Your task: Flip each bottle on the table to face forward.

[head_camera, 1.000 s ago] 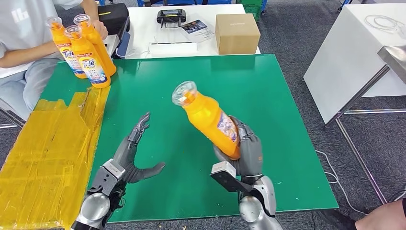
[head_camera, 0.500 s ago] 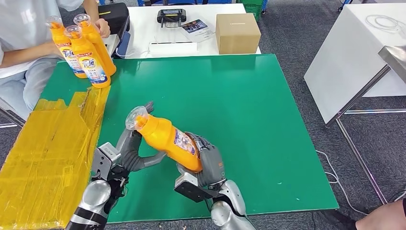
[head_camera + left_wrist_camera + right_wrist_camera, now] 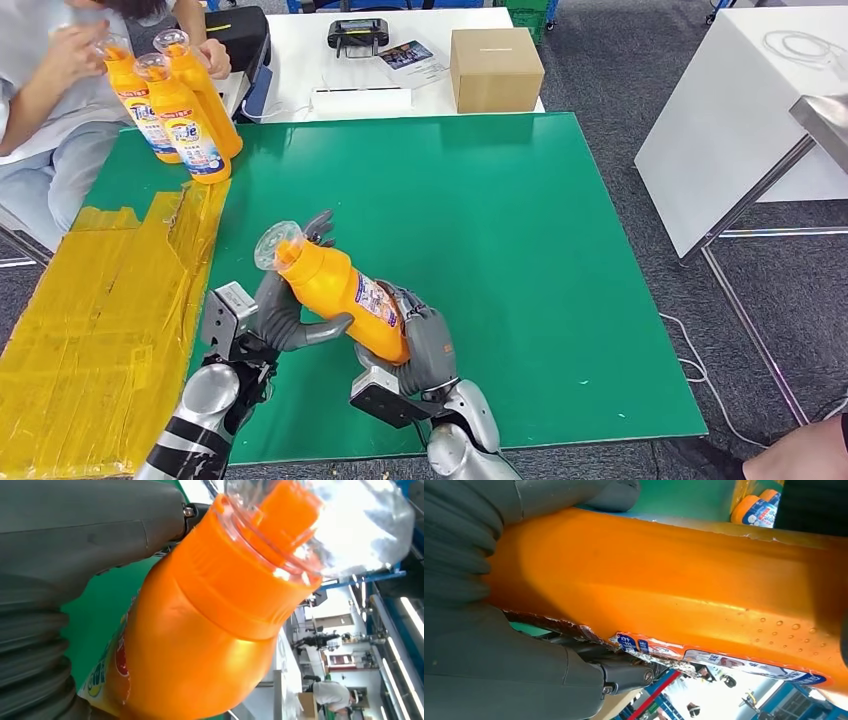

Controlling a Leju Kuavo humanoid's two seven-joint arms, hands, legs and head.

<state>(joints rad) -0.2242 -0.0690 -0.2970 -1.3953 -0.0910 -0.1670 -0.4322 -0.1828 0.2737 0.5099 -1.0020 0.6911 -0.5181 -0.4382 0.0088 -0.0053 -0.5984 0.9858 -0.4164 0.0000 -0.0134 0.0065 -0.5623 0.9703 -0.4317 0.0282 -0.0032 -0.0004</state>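
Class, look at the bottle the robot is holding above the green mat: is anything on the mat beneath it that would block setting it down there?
Nothing visible does. The bottle is held by the right hand and left hand; the mat around them is bare. The other bottles stand at the far left corner.

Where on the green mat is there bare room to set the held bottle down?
The green mat is bare across its middle and right side, up to the cardboard box. Crowded: the far left corner with three standing bottles, and the near left around both robot hands holding the bottle.
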